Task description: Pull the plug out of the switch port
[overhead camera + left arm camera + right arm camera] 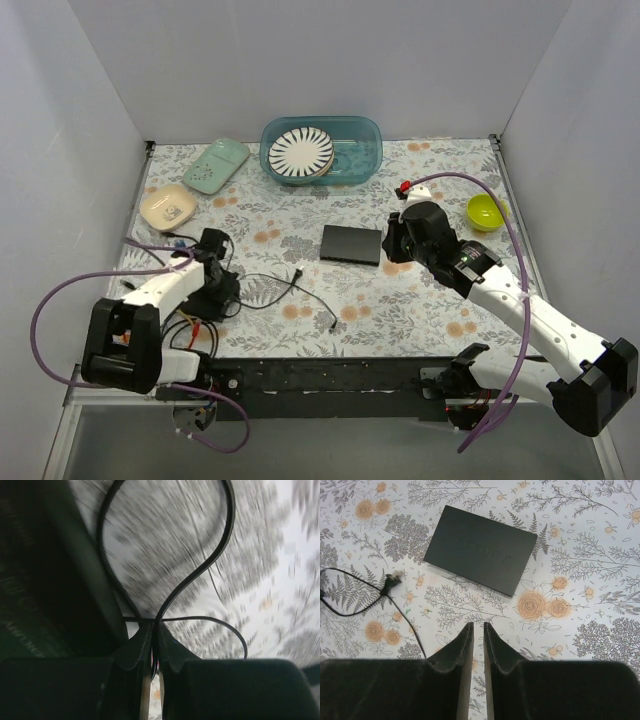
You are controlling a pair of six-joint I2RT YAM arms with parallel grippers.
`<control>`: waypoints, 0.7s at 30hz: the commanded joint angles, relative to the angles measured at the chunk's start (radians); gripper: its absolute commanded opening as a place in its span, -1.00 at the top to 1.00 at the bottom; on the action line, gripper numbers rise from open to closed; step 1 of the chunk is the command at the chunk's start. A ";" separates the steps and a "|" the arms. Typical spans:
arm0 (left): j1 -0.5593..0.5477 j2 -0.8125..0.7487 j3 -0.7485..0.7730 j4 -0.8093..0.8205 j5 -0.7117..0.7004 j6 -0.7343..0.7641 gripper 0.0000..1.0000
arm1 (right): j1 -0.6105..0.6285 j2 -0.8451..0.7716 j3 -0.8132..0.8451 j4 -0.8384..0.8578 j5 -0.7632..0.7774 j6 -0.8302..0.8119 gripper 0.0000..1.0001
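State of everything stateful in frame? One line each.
switch: flat, no cable attached
plug: free, lying apart from switch
cable: slack, looped
left gripper: jaws shut on cable
right gripper: jaws shut, empty
striped plate: flat in blue tub
yellow bowl: upright, empty

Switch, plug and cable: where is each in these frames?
switch (482, 550), right wrist view, middle of its black top.
plug (394, 578), right wrist view, its pale tip.
cable (230, 525), left wrist view, right side of its loop.
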 commanded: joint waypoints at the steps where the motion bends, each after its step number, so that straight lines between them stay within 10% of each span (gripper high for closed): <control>1: 0.253 -0.069 0.015 -0.264 -0.226 -0.154 0.86 | 0.008 -0.017 -0.007 0.008 -0.007 0.007 0.60; 11: 0.430 -0.162 0.140 -0.163 -0.147 0.141 0.92 | 0.029 -0.008 -0.028 0.010 0.035 -0.003 0.59; 21: -0.043 -0.169 0.080 0.475 0.181 0.238 0.44 | 0.028 0.089 0.041 0.008 0.039 0.091 0.64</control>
